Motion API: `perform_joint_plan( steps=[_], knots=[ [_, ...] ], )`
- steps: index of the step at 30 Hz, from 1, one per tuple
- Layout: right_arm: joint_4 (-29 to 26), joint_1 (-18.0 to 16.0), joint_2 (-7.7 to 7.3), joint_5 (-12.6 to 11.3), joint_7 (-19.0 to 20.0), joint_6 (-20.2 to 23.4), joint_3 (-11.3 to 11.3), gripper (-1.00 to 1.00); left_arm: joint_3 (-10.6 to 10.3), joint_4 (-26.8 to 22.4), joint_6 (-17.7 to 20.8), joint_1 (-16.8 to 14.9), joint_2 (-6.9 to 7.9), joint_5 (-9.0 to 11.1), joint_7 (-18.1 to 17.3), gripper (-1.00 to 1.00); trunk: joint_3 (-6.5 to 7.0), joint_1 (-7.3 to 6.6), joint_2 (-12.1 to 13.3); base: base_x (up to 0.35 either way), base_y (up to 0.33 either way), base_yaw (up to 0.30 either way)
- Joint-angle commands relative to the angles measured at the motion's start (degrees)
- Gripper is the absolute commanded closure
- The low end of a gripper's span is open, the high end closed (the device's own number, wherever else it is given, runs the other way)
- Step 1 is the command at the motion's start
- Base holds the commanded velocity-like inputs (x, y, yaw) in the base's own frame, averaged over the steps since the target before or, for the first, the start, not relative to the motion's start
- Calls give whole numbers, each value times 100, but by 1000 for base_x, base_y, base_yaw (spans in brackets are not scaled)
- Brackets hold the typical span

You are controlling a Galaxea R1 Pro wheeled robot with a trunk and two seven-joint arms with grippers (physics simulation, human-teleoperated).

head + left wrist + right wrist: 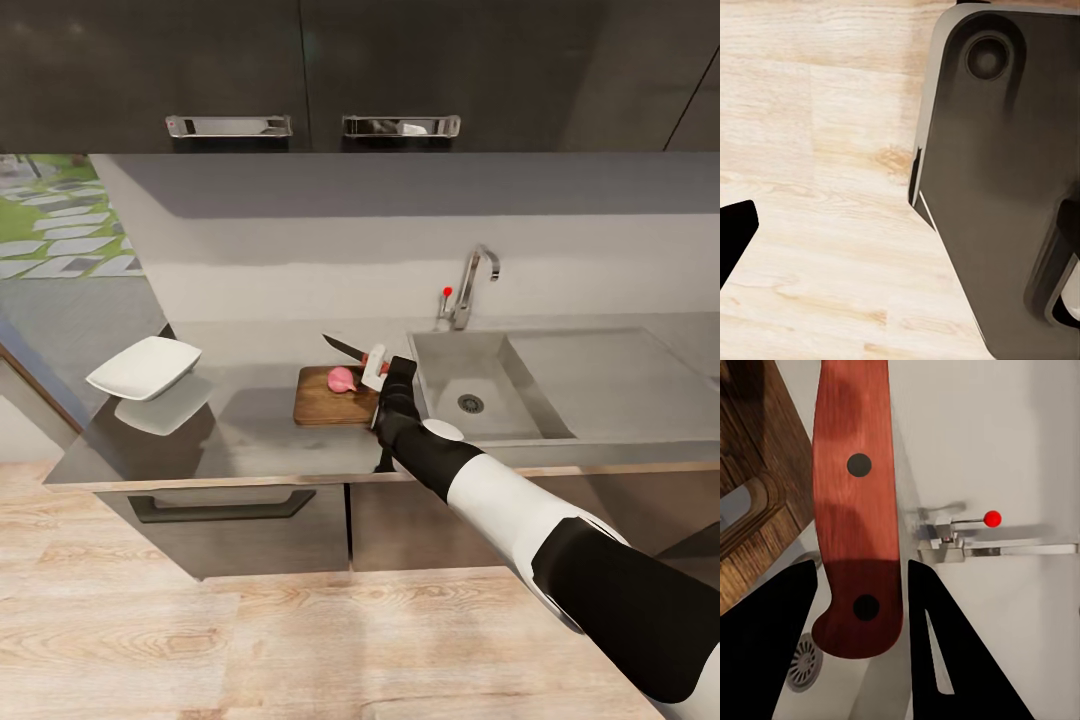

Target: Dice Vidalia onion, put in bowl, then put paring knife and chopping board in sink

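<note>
Far off to the left of the right hand (378, 372), the bowl (146, 366) sits on the worktop (250, 430), well apart from everything else; it is a shallow white dish with flaring sides, probably light and easy to nudge, so whatever goes in should be dropped gently rather than pushed against its rim.

Nearer, just beside the hand on its left, lies the chopping board (320, 403), flat and stiff. Its slot handle, seen in the right wrist view (750, 506), looks like the best place to take hold later. On the board rests the Vidalia onion (342, 379), pinkish and rounded, seemingly still whole. It will likely roll and slip under a blade, so the cut should come straight down over its middle.

The right hand is clamped on the paring knife (352, 351), its fingers (769, 649) either side of the red handle near the butt, the dark blade reaching out above the onion. The knife is slim and light; a grip this far back may let it twist.

Just right of the hand lies the sink (520, 400).

Whether the left hand is open, I cannot tell.
</note>
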Motion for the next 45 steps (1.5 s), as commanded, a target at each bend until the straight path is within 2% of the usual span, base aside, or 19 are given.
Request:
perform_joint_plan(
  steps=[1, 7, 13, 32, 38, 45],
  knots=[
    [9, -9, 0, 2, -9, 39, 34, 100, -48, 22, -35, -9, -1, 33, 5, -100, -10, 3, -11, 0, 0, 0],
    [18, -7, 0, -4, 13, 34, 39, 100, -48, 22, -36, -9, -3, 33, 5, -100, -10, 3, -11, 0, 0, 0],
    [36, 0, 0, 0, 216, 33, 40, 100, -48, 22, -36, -9, -2, 33, 5, -100, -10, 3, -11, 0, 0, 0],
    [37, 0, 0, 0, 242, 33, 68, 100, -48, 22, -36, -9, 2, 34, 5, -100, -10, 3, -11, 0, 0, 0],
    [37, 0, 0, -7, 246, 27, 290, 100, -48, 22, -36, -9, 2, 34, 5, -100, -10, 3, -11, 0, 0, 0],
    [87, 0, 0, -8, 552, 33, 344, 100, -48, 30, -36, -9, 2, 33, 5, -100, -10, 3, -11, 0, 0, 0]
  ],
)
